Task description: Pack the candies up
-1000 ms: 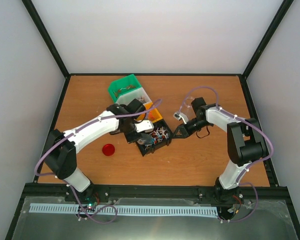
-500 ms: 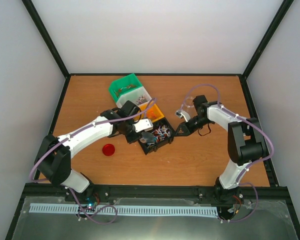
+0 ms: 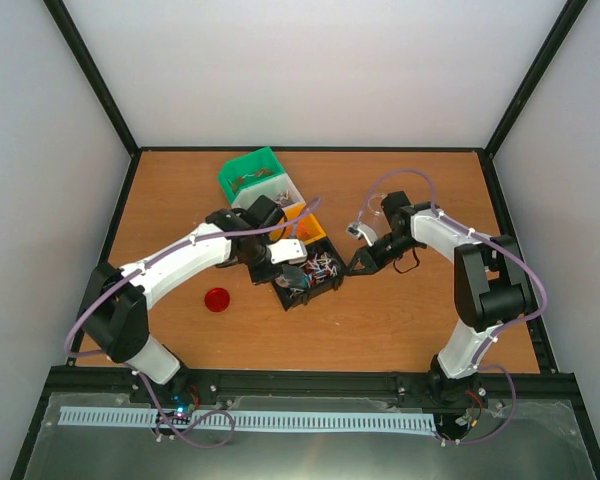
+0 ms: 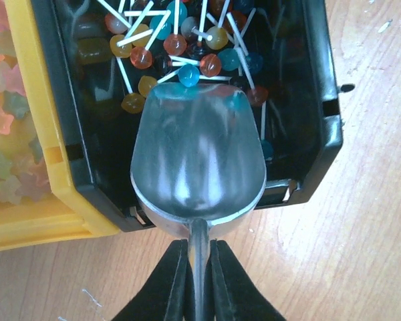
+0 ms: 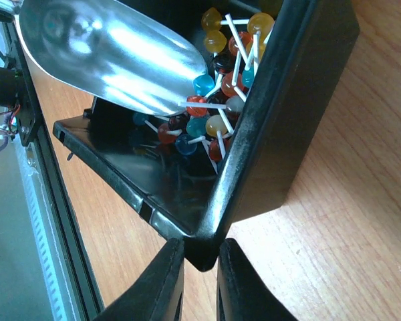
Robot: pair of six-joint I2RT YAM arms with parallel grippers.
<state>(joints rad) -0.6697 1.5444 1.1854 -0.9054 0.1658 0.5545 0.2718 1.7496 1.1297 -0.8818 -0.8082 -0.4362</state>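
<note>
The candies [image 4: 187,50] are small coloured lollipops on white sticks, heaped in a black bin [image 4: 321,100]. My left gripper [image 4: 199,244] is shut on the handle of a metal scoop [image 4: 197,157]. The scoop's bowl looks empty and its tip lies at the edge of the heap. My right gripper [image 5: 200,251] is shut on the black bin's corner [image 5: 301,100]; the scoop [image 5: 100,53] and candies [image 5: 214,100] show beyond it. In the top view the left gripper [image 3: 285,265] and right gripper [image 3: 352,265] flank the black bin [image 3: 330,285].
A yellow-orange bin [image 4: 43,154] of pale star-shaped sweets touches the black bin's left side. In the top view it [image 3: 298,222] sits behind the black bin, with a white bin [image 3: 280,192] and a green bin [image 3: 250,175] further back. A round red lid [image 3: 217,299] lies front left.
The left arm's elbow swung down and back up while the scoop stayed over the black bin. The right gripper kept its hold on the bin's corner.
</note>
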